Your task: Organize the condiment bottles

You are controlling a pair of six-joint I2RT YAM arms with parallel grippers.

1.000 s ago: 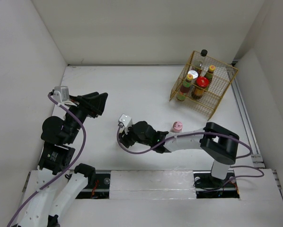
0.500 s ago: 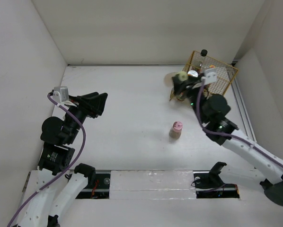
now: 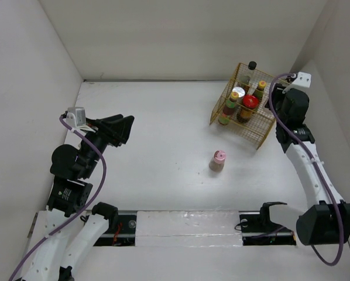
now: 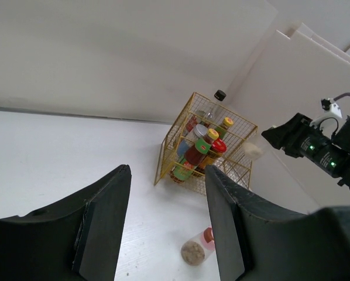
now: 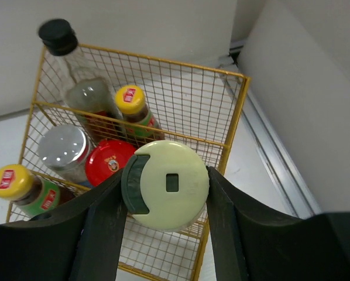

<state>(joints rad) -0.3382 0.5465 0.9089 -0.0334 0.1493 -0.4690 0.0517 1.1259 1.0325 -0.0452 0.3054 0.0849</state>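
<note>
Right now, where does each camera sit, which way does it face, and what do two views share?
Top external: high behind the bases, looking down; left arm, right arm show.
Left wrist: high left, facing the gold basket; its open fingers show.
Right wrist: above the basket, looking down; its fingers clamp the yellow-green-capped bottle.
Shared: top and left wrist see the pink-capped bottle.

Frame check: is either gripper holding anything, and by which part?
The right gripper holds the yellow-green-capped bottle, fingers on opposite sides of its cap, over the gold basket. The left gripper is open, empty.
</note>
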